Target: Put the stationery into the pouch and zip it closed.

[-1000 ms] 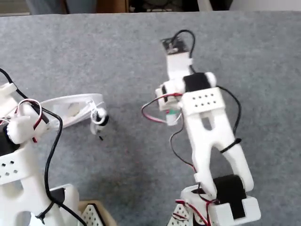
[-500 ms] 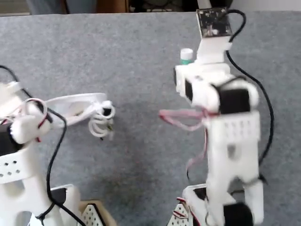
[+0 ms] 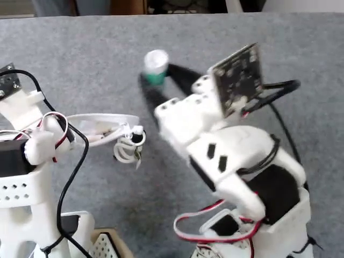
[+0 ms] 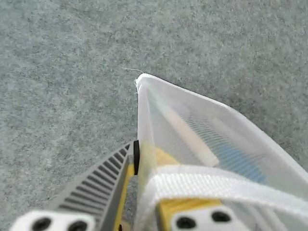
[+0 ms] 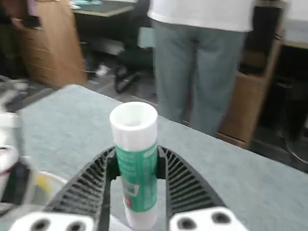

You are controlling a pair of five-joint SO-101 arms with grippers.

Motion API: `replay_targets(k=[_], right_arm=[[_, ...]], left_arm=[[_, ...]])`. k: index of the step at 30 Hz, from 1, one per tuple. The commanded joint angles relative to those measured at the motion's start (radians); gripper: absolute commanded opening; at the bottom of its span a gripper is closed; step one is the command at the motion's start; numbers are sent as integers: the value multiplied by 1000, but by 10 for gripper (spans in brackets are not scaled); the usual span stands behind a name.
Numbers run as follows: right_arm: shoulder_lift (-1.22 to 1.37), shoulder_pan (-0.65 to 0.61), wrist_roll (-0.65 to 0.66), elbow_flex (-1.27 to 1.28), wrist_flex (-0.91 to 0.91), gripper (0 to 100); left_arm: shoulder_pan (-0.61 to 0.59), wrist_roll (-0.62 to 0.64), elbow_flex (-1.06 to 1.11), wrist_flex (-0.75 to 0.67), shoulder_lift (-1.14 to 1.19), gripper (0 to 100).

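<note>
Swung over from about 1 o'clock on the grey table, the right arm has been brought round toward 11 o'clock. The pouch has been carried a little toward the centre by the left arm.

The pouch is now held off the table at 9 o'clock, its edge pinched by the left gripper. The glue stick stands upright at 11 o'clock, clamped at mid-length by the right gripper. A pale pen can be seen lying inside the pouch through the mesh.

The step in hand is judged to be the loading of the glue stick. How wide the mouth stands open cannot be told, so the pouch is best kept steady and taut. The stick should be tipped to lie along the pouch's length and entered end first, clear of the dangling zip pull. Release is best delayed until most of the stick is inside, lest it roll off the rim.
</note>
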Motion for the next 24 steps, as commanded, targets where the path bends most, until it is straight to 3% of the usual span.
replay_targets(k=[1,13,24], right_arm=[[-15,-109,-9,67,-91,12],[-21,-209,-9,390,-439,12],[-50,-264,-55,397,-408,12]], left_arm=[[5,11,-1,-28,-12,28],[4,11,4,-32,-12,28],[4,11,-2,-32,-12,28]])
